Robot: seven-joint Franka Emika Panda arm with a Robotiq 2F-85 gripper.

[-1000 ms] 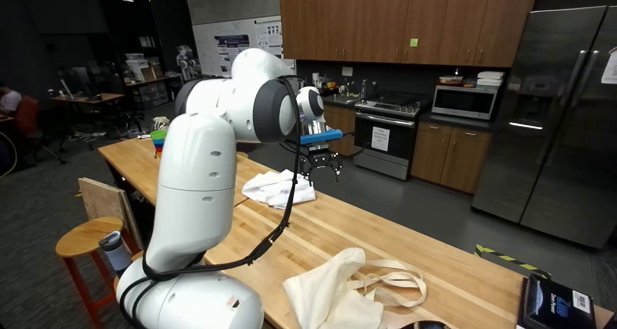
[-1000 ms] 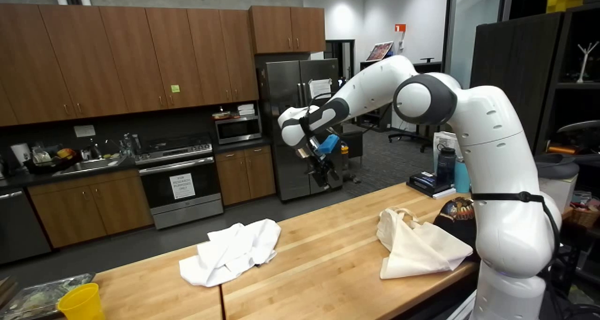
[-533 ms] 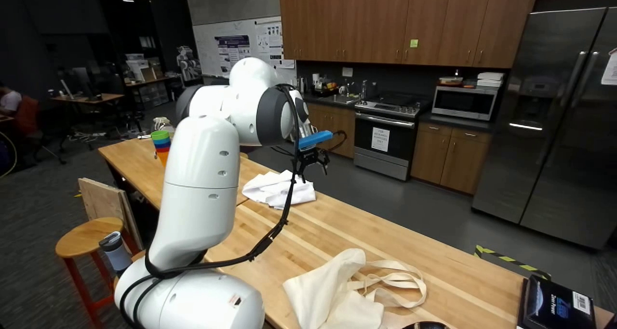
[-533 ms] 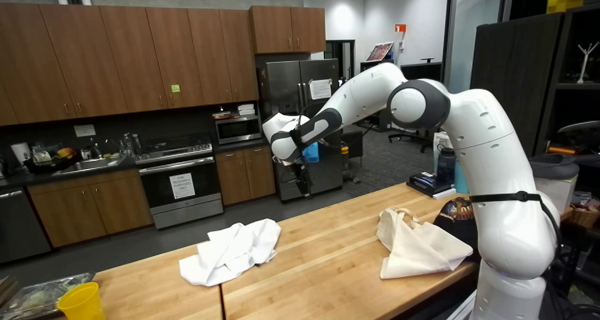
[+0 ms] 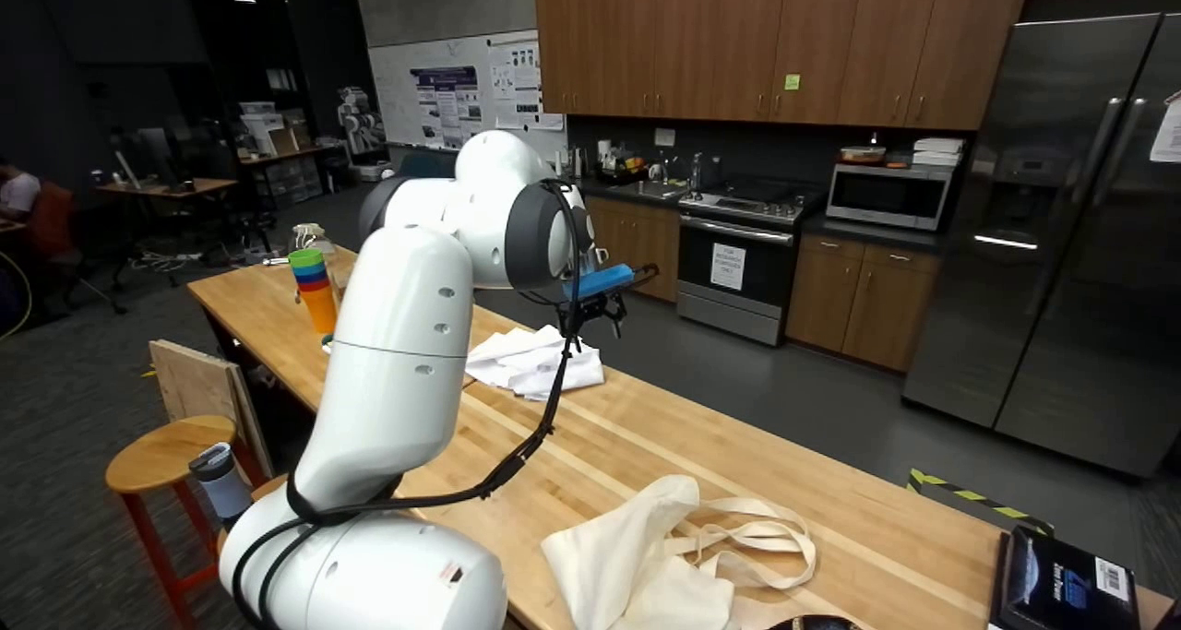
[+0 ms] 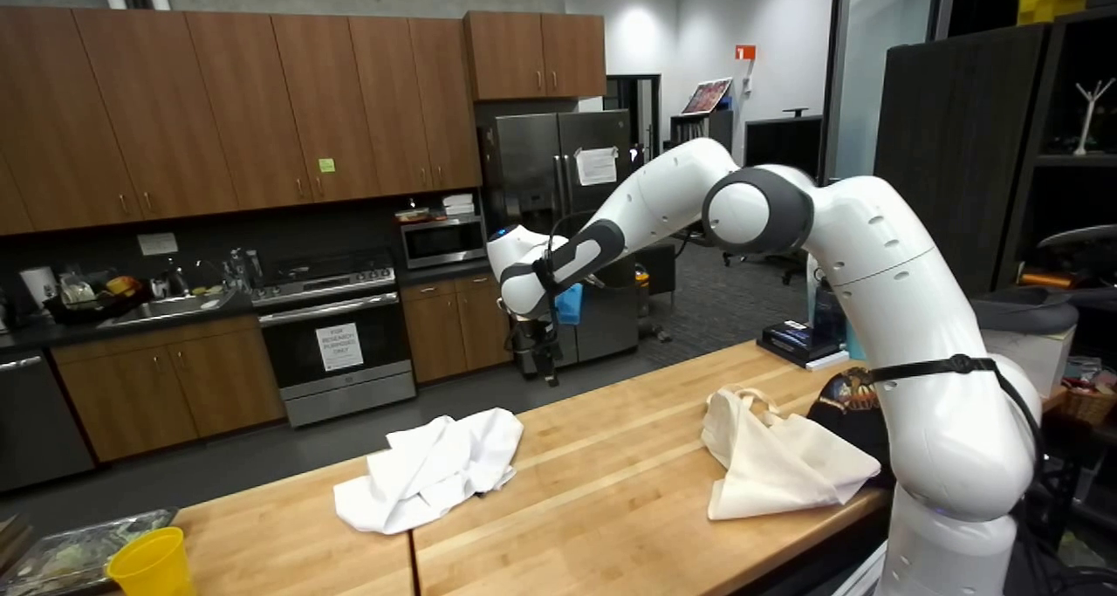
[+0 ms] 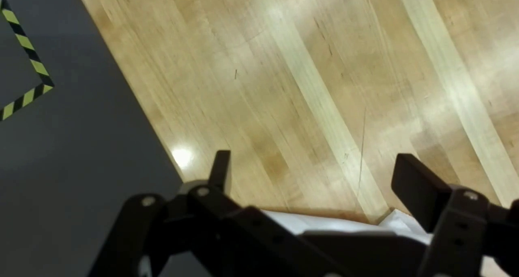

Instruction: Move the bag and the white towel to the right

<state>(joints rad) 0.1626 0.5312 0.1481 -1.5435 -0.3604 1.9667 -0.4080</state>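
Observation:
The white towel (image 5: pixel 535 362) lies crumpled on the wooden table. It also shows in an exterior view (image 6: pixel 436 469), and its edge is at the bottom of the wrist view (image 7: pixel 324 224). The cream cloth bag (image 6: pixel 785 461) lies near the robot's base, with its straps loose on the table in an exterior view (image 5: pixel 637 556). It is out of the wrist view. My gripper (image 5: pixel 598 337) is open and empty, pointing down above the table's far edge near the towel. In the wrist view its fingers (image 7: pixel 312 159) are wide apart with bare tabletop between them.
Stacked coloured cups (image 5: pixel 314 289), a yellow cup (image 6: pixel 153 565) and a clear tray (image 6: pixel 83 544) are beyond the towel. A black box (image 6: pixel 794 343) and a dark printed item (image 6: pixel 851 400) are by the bag. The table edge (image 7: pixel 134 94) borders dark floor.
My gripper has come down and moved towards the towel, and it now points more straight down. The towel and the bag have not moved.

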